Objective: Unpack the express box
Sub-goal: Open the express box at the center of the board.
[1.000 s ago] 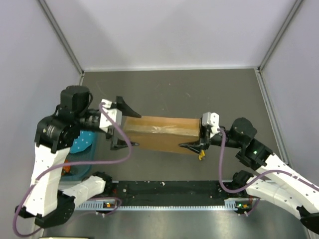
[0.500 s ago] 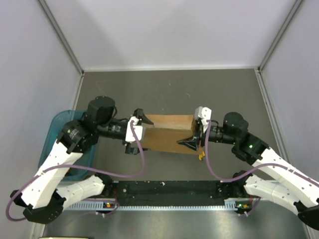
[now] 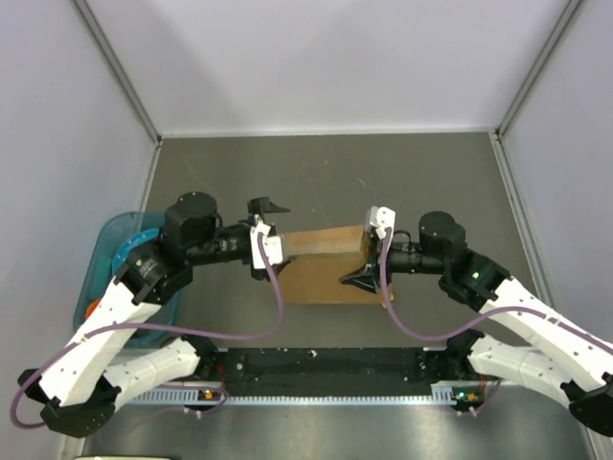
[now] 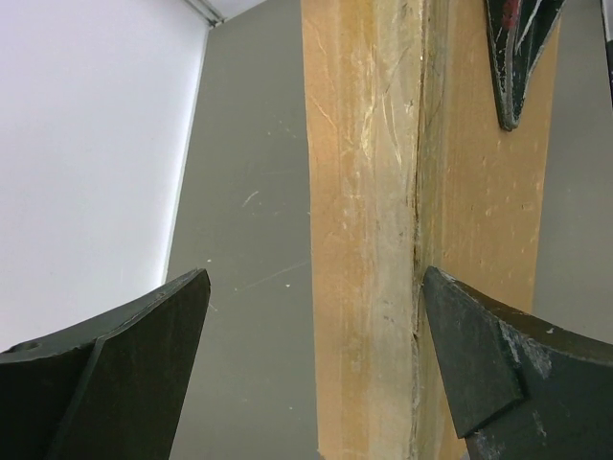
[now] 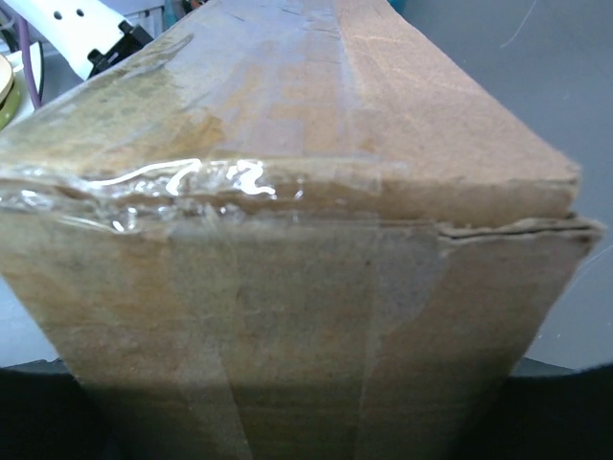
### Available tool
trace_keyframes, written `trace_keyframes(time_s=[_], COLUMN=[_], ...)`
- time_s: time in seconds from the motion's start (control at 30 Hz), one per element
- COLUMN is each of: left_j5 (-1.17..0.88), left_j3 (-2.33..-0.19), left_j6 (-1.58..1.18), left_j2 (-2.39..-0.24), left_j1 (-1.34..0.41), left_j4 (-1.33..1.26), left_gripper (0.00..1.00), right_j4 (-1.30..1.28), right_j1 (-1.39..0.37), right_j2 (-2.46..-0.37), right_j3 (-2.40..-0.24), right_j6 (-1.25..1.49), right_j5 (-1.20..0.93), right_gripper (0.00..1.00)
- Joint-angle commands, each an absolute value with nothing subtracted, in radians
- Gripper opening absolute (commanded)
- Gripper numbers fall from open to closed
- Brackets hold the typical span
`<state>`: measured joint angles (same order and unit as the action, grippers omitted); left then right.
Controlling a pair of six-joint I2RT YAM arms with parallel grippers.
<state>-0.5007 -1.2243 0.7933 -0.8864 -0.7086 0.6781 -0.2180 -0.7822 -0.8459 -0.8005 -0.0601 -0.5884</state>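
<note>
One express box (image 3: 321,259), two grippers and one teal bin (image 3: 101,273) are in view. The box is plain brown cardboard, flat and rectangular. It is held in the air over the middle of the table (image 3: 326,172), its narrow side facing up. Clear tape runs along that narrow side. On the end seen from the right wrist the tape is glossy and wrinkled, and one flap edge stands slightly proud.

The right gripper (image 3: 364,255) pinches the box's right end, with one finger (image 4: 517,57) lying flat on the broad face. The left gripper (image 4: 316,271) is spread wide at the box's left end. The narrow taped side sits between its fingers: one finger overlaps the broad face, and the other is well out over bare table. The bin lies at the table's left edge, partly under the left arm
</note>
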Motion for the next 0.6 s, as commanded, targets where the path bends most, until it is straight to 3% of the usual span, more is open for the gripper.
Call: trace_keyframes(time_s=[0.0,0.3,0.57], left_j5=[-0.483,-0.473,-0.237], left_j3=[-1.223,-1.194,-1.152], left_j6=[0.814,0.854,0.907], left_j2=[-0.887,-0.859,-0.861], left_j1=[-0.713,-0.719,-0.721], left_j4=[0.627,0.68,0.527], left_gripper=[0.99,0.99,0.99], right_j4=[-0.147,-0.175,-0.264], right_j1=[-0.781,-0.781,-0.802], right_j2=[-0.839,-0.88,-0.893], right_j3=[-0.896,-0.926,-0.95], right_j6=[-0.083,-0.072,-0.11], right_j5=[-0.67,-0.686,-0.701], right_gripper=[0.04,0.03,0.01])
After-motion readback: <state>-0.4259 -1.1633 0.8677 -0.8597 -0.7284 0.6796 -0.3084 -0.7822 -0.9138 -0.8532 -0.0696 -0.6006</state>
